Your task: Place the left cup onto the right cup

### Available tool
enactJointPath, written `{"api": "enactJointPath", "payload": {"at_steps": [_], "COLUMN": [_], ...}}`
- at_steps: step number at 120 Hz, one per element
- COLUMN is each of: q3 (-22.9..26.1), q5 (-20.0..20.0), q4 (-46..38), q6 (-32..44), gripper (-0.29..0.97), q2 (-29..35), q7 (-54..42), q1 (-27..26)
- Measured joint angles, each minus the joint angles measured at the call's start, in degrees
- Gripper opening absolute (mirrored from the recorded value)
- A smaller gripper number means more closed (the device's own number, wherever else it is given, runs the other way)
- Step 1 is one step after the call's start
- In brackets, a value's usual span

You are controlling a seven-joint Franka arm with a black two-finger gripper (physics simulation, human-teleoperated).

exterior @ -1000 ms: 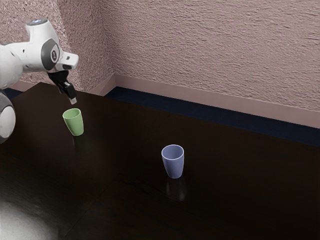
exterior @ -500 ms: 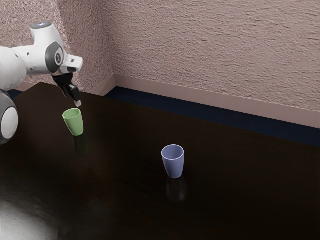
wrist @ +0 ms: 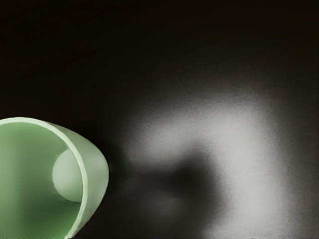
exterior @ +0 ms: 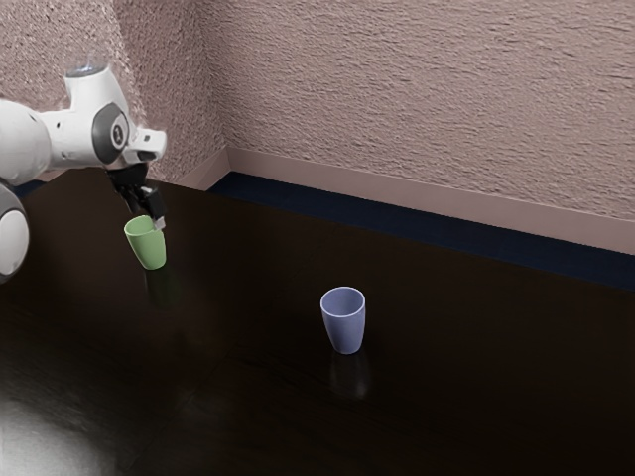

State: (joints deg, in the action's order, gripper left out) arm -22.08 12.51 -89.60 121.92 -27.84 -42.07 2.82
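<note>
Green cup upright on bench, mouth up, axis vert., at ext. view's left. Blue cup also upright, well apart. My end effector sits at green cup's rim; can't tell if apart or together.

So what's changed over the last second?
The gripper has come down and slightly toward the exterior view's right, from above the green cup to its rim. The green cup and the blue cup stand upright where they were on the table, apart.
</note>
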Motion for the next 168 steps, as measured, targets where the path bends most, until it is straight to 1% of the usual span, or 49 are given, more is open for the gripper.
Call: {"api": "enactJointPath", "payload": {"at_steps": [72, 120, 145, 168], "q3": [-0.6, -0.5, -0.5, -0.5], "q5": [-0.6, 0.0, 1.5, 2.0], "q4": [-0.2, 2.8, 4.1, 4.3], "q6": [1.7, 1.9, 2.0, 2.0], "gripper": [0.68, 0.68, 0.68, 0.68], "q2": [0.0, -3.9, -5.9, -6.7], "q7": [1.3, 0.6, -0.2, -1.0], "q1": [0.3, 1.2, 2.2, 2.4]}}
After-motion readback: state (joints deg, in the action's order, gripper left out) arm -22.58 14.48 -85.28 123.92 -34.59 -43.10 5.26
